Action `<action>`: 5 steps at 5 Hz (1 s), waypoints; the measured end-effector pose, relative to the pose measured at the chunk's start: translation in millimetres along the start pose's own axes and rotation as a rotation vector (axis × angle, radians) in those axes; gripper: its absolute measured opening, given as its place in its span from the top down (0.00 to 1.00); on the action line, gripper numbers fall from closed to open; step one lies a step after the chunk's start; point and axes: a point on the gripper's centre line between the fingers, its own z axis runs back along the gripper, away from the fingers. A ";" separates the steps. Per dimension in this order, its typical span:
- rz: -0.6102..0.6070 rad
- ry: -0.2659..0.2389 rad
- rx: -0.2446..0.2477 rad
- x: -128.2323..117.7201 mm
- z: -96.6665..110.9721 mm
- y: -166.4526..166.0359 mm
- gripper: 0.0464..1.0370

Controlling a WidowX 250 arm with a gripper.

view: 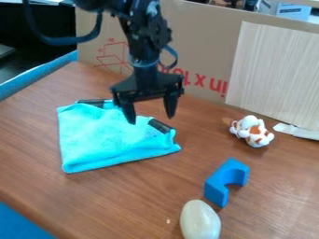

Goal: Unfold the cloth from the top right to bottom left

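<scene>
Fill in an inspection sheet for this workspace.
Surface: brown wood-grain table, small pale speck near the egg-shaped object.
Job's things: turquoise cloth, apparently folded, dark patches at its far edge and right side.
Clutter: white-and-brown plush toy, blue notched block and the egg-shaped object, all right of the cloth in the view.
End effector: open, hanging over the cloth's far right part, holding nothing.
Cables: dark blue cable looping beside the arm.
Surroundings: cardboard with red print, pale wood-grain panel behind the table.
</scene>
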 end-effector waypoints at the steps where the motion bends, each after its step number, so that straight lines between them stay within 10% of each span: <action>1: 0.041 -0.009 -0.026 5.9 2.4 -16.0 0.04; 5: 0.019 -0.027 0.019 0.6 -15.7 -21.2 0.04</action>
